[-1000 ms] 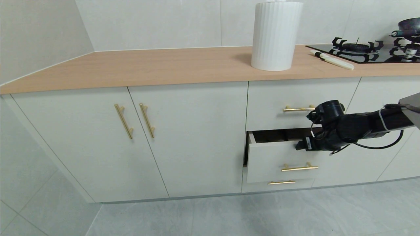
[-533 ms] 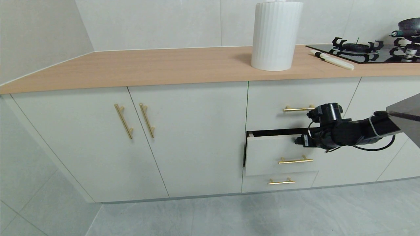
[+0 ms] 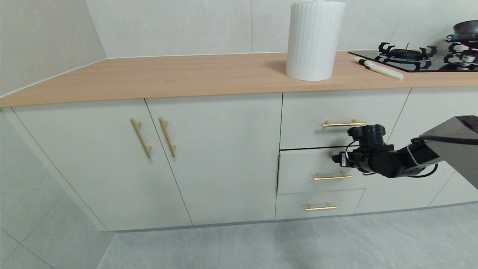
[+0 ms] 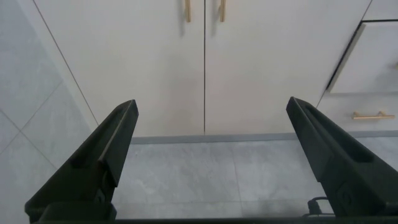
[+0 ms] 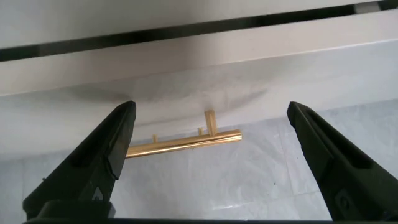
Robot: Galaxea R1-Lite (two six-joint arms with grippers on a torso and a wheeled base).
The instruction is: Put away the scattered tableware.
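Head view: middle drawer (image 3: 306, 166) nearly shut, right gripper (image 3: 337, 158) at its front.
Its fingers (image 5: 93, 168) are spread, nothing held; the front should be pushed squarely until the gap is closed.

A home kitchen, plain from the wood-toned surface (image 3: 186, 74) over pale cabinet doors (image 3: 209, 160) and drawers (image 3: 317, 108) with brass bar handles (image 3: 141, 138), the black gas hob (image 3: 410, 61) with a pan (image 3: 466, 28) at the far right, the tiled wall (image 3: 168, 26) and grey floor (image 3: 261, 246).

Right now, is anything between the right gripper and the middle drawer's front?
Nothing visible is. The right gripper, jaws open, sits close to the middle drawer front, above its gold handle, with only bare panel before it.
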